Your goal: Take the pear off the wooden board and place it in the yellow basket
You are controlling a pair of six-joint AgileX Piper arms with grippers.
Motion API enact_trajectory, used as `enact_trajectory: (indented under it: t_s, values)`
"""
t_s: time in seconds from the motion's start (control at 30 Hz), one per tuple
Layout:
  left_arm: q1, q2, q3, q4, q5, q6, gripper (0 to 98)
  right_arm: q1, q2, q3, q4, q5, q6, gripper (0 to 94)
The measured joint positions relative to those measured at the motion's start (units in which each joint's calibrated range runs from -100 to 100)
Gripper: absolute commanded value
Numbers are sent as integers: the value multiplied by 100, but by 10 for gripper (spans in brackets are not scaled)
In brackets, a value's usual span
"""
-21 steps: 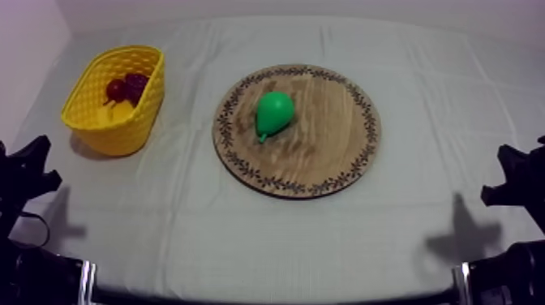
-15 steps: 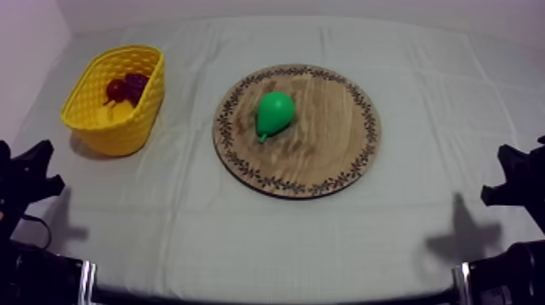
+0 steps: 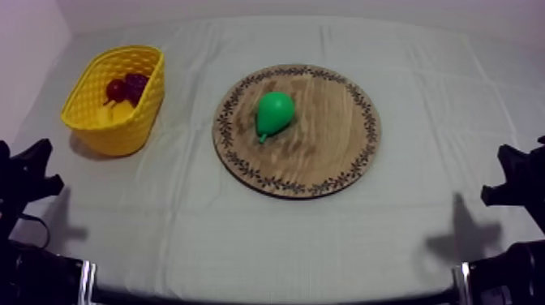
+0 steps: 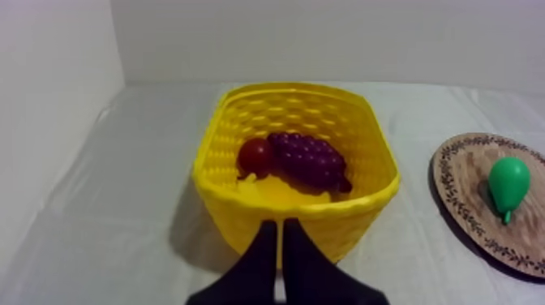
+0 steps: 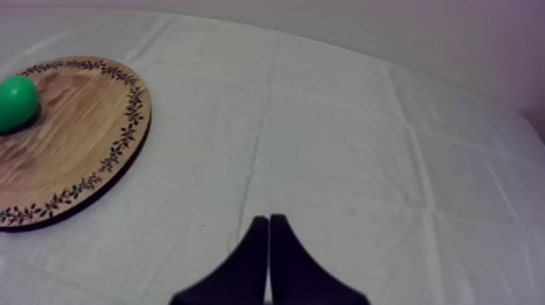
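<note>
A green pear (image 3: 273, 113) lies on the left half of the round wooden board (image 3: 341, 154) in the middle of the table. The yellow basket (image 3: 96, 122) stands at the far left and holds a bunch of grapes (image 3: 136, 82) and a small red fruit (image 3: 116, 88). My left gripper (image 4: 279, 225) is shut on nothing, just in front of the basket's (image 4: 341, 211) near wall, well above the table's left side (image 3: 32, 166). My right gripper (image 5: 268, 220) is shut on nothing over bare cloth, right of the board (image 5: 89, 154), with the pear (image 5: 16, 103) at the board's far side.
The grey-white cloth (image 3: 268, 235) has open room in front of the board and to its right. A pale wall (image 4: 324, 40) rises behind the table's far edge.
My left gripper has shifted very slightly at the table's left edge. The pear, the board, the basket and the right arm have not moved.
</note>
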Motion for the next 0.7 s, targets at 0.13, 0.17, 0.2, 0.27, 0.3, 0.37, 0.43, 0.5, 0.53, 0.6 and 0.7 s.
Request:
enact_trajectory:
  t_s: [0.13,0.17,0.2,0.27,0.3,0.37,0.43,0.5,0.53,0.6,0.7]
  values:
    - [-13,73,-75,-114,-84,81,0,0,0,0,0,0,0,5]
    - [-23,112,-112,-131,-97,93,0,0,0,0,0,0,0,5]
    - [-40,174,-169,-138,-121,103,0,0,0,0,0,0,0,5]
    - [-65,304,-327,-138,-157,111,0,0,0,0,0,0,0,5]
    - [-86,397,-425,-126,-149,111,0,0,0,0,0,0,0,5]
    - [-122,576,-631,-82,-110,86,0,0,0,0,0,-9,0,5]
    - [-151,786,-875,-43,-13,48,0,0,0,0,0,-9,2,5]
    - [-174,1044,-1181,-14,82,4,0,0,0,0,0,-9,2,5]
    - [-180,1183,-1310,0,117,-10,0,0,0,0,0,-9,2,5]
    - [-188,1471,-1679,4,206,-48,0,0,0,0,0,-9,2,5]
    - [-189,1902,-2189,11,301,-105,0,0,0,0,0,-9,2,5]
